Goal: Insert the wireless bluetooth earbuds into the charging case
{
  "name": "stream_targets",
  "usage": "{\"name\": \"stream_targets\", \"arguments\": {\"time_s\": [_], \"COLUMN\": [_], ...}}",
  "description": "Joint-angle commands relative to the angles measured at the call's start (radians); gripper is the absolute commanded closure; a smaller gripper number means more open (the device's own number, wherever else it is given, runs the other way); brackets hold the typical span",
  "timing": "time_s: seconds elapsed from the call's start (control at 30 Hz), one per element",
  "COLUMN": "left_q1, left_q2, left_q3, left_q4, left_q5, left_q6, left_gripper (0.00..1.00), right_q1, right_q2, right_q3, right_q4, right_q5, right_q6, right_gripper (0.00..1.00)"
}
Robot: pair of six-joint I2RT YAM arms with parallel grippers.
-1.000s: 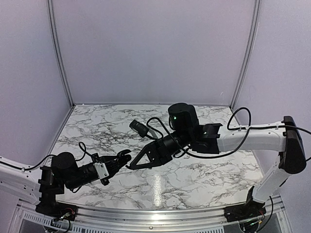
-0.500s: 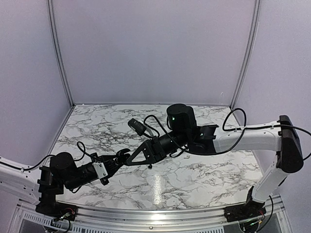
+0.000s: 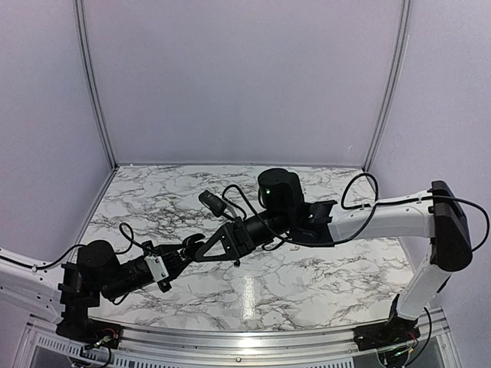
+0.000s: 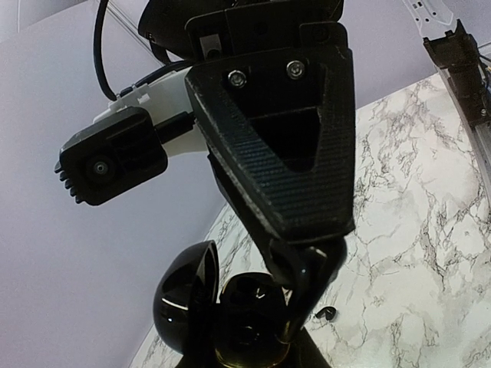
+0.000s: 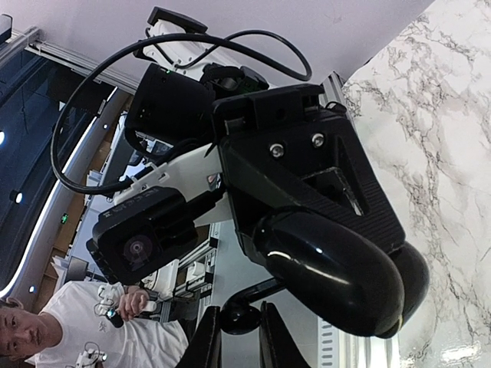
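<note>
The charging case [image 4: 244, 320] is a small glossy black shell, not cream. Its lid [image 4: 184, 294] stands open to the back. My left gripper [image 3: 179, 255] is shut on the case and holds it above the table; it also shows in the right wrist view [image 5: 337, 280]. My right gripper [image 5: 239, 341] is shut on one tiny black earbud [image 5: 239, 317]. Its fingertips [image 4: 311, 264] reach down onto the open case's right rim. The other earbud [image 4: 326, 313] lies on the marble table just right of the case.
The marble table [image 3: 307, 276] has purple walls at the back and sides. The right arm [image 3: 368, 221] stretches across the middle from the right. A person in a white shirt [image 5: 46, 337] shows beyond the table's near edge.
My right gripper has moved left and down to the left gripper. Its tips, apart from the case a second ago, now meet it. The left arm has barely moved.
</note>
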Motion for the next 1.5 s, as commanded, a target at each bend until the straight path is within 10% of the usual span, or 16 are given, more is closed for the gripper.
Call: {"name": "stream_targets", "arguments": {"time_s": [0.0,1.47], "left_q1": [-0.009,-0.024], "left_q2": [-0.014,-0.046], "left_q3": [0.023,0.011], "left_q4": [0.044,0.05], "left_q5": [-0.011,-0.003], "left_q6": [-0.004,-0.002], "left_gripper": [1.0,1.0], "right_q1": [-0.009,-0.02], "right_q2": [-0.001,0.044], "right_q3": [0.028,0.018], "right_q4": [0.032,0.092], "right_q5": [0.023,0.073], "right_q6": [0.008,0.107], "right_gripper": [0.93,0.91]}}
